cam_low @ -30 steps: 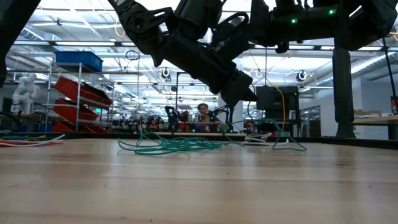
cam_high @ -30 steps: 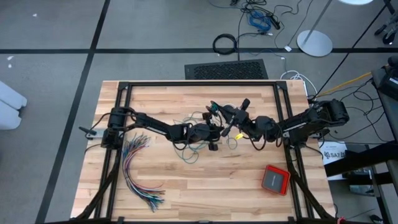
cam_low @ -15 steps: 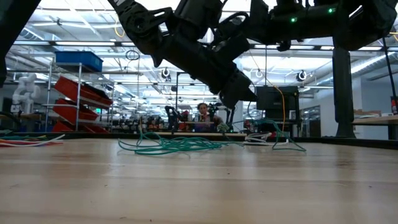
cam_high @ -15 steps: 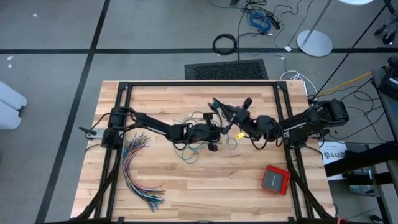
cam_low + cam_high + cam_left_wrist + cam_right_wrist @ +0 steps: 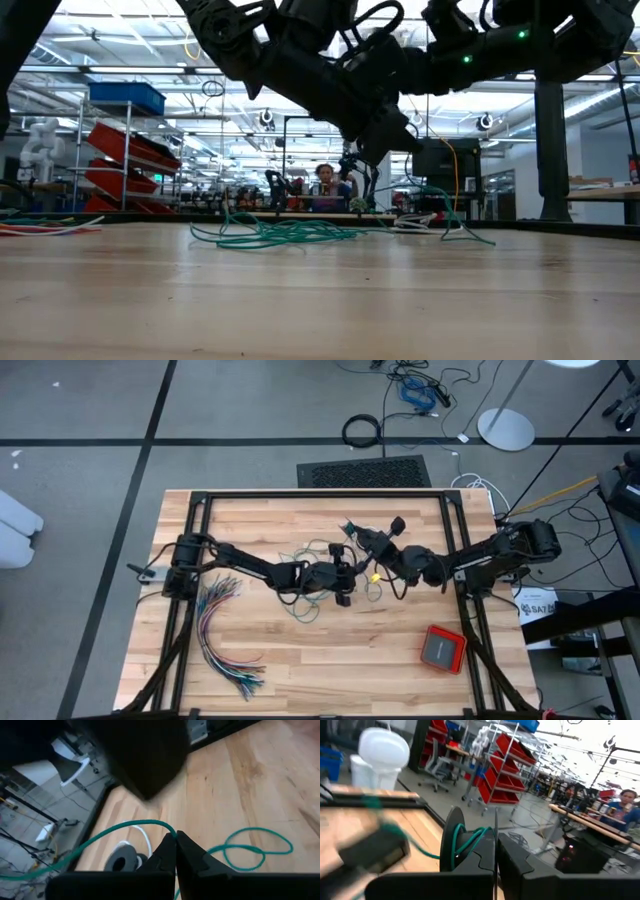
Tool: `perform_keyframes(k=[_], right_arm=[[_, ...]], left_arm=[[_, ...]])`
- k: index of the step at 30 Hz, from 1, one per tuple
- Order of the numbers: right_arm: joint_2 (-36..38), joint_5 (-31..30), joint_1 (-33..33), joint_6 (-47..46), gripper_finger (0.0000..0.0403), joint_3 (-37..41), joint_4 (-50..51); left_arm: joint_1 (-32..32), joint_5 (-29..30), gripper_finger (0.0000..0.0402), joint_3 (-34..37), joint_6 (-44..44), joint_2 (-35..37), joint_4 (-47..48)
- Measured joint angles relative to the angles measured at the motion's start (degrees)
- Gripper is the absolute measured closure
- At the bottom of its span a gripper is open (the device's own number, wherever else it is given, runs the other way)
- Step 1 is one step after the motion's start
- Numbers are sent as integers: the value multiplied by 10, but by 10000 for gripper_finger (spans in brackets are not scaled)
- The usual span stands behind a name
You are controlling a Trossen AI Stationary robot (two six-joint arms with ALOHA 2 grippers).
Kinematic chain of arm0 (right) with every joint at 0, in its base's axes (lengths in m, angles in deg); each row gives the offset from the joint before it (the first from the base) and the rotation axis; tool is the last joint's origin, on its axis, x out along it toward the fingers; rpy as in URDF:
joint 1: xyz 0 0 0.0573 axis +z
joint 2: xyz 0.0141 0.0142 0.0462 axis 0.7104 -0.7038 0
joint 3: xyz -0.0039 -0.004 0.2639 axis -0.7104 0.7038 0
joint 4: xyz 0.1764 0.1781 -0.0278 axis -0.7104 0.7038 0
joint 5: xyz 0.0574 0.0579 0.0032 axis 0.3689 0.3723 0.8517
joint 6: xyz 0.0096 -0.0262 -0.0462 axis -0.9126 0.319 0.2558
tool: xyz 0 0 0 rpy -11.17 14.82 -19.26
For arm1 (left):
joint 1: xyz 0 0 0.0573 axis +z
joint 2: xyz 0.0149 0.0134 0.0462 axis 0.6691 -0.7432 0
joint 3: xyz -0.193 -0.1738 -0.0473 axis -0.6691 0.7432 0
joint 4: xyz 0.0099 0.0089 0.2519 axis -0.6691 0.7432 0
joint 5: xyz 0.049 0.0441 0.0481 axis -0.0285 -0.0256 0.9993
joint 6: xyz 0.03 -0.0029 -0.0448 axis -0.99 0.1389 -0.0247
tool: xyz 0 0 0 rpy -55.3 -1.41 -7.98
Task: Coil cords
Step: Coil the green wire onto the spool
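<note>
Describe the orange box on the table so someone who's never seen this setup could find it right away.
Start at the light wooden table seen from above and go to the corner on the right arm's side, nearest the bottom of that overhead view. The small square orange box with a dark grey top lies there alone, well away from the many-coloured wire bundle.

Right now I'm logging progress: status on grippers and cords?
Left gripper shut on teal-green cord. Right gripper shut on rim of black cord spool, mid-table. Cord mostly loose on table, uncoiled. Coloured wire bundle lies clear.
</note>
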Motion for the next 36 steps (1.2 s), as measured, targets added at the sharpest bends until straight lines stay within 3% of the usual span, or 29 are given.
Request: perform_keyframes(k=[36], right_arm=[[0,5,23,-18,403,0,147]], left_arm=[[-33,45,401,0,-151,117,187]])
